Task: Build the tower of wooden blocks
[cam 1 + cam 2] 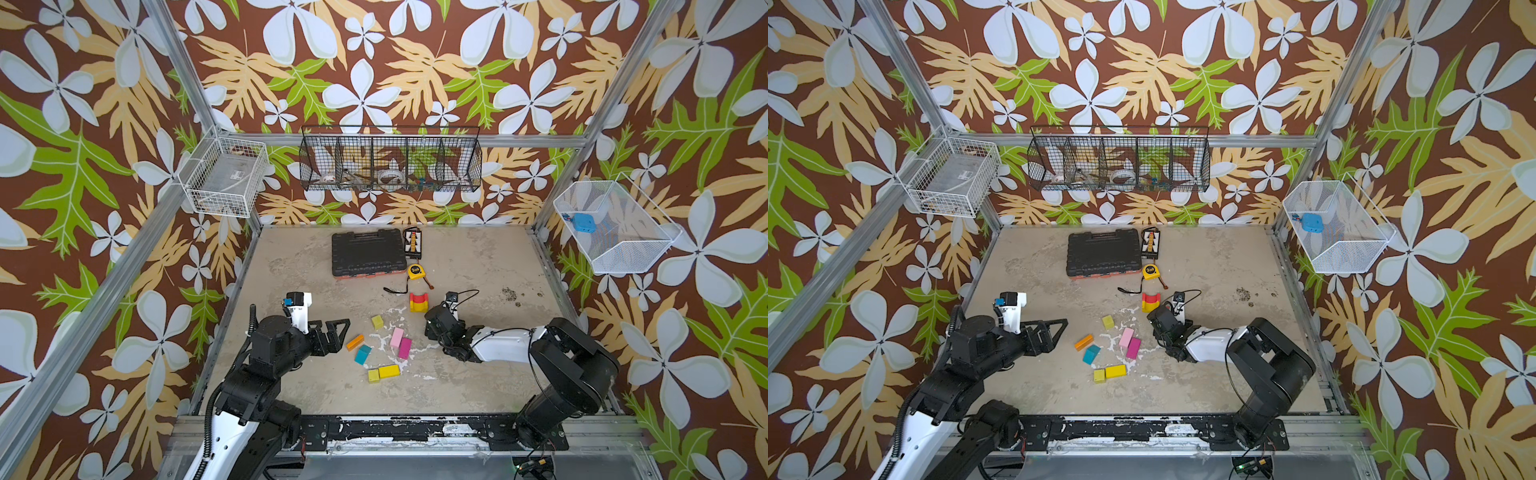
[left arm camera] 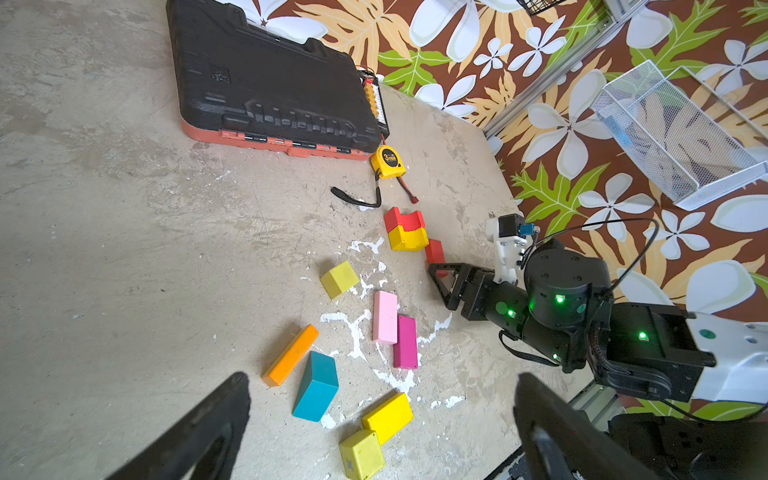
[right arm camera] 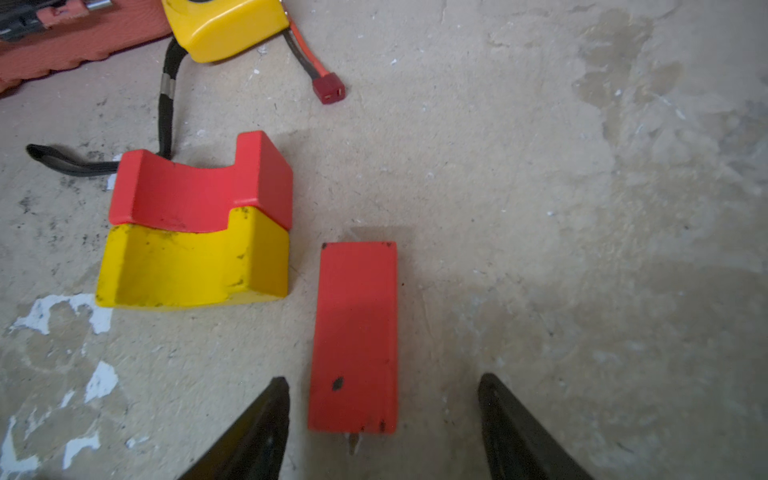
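Loose wood blocks lie mid-table in both top views: a yellow-green cube [image 1: 377, 322], orange bar [image 1: 355, 342], teal block [image 1: 363, 354], pink bar [image 1: 396, 337], magenta bar [image 1: 404, 348], and a yellow bar [image 1: 389, 371] touching a second cube [image 1: 373, 375]. No tower is in view; a red arch [image 3: 199, 187] is right behind a yellow arch [image 3: 191, 262]. My right gripper [image 3: 382, 386] is open, low over a flat red bar [image 3: 355, 332] whose near end lies between the fingers, untouched. My left gripper [image 2: 382, 376] is open and empty, left of the blocks.
A black tool case [image 1: 368, 252] lies at the back of the table. A yellow tape measure [image 1: 416, 272] with its strap sits just behind the arches, and a red connector on a cable [image 3: 329, 88] lies beside it. Wire baskets hang on the walls.
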Available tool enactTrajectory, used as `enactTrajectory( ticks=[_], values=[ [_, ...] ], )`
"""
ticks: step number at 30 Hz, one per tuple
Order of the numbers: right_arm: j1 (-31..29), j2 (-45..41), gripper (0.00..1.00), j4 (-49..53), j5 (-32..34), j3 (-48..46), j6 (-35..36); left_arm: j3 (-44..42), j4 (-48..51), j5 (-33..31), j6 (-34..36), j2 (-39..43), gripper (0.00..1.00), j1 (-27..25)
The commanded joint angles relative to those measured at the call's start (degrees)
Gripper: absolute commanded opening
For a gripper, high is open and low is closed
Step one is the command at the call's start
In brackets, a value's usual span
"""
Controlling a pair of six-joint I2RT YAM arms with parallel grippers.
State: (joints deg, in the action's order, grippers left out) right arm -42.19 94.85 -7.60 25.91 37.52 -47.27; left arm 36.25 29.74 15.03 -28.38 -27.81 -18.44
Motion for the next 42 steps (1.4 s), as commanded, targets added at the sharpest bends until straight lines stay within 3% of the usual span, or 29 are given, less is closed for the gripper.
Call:
enactTrajectory(
  ticks=[1, 20, 30, 42],
  values=[
    [0.0, 1.7, 0.66, 7.8, -1.9, 0.0, -1.1, -0.2, -0.4, -0.3, 0.1, 0.2, 1.0, 0.0],
    [1.9, 2.5, 0.58, 5.6, -1.0, -3.7, -2.7, -0.2, -0.8, -0.9, 0.3, -1.5, 1.0, 1.1],
    [8.7, 2.4, 0.56, 2.2, -4.8, -6.4, -1.6, -0.2, -0.8, -1.0, 0.2, -1.2, 1.0, 1.2],
    [10.2, -2.2, 0.58, 0.9, -4.9, -8.9, -4.1, -0.3, -0.7, -0.6, 0.3, -0.4, 1.0, 1.2]
  ],
)
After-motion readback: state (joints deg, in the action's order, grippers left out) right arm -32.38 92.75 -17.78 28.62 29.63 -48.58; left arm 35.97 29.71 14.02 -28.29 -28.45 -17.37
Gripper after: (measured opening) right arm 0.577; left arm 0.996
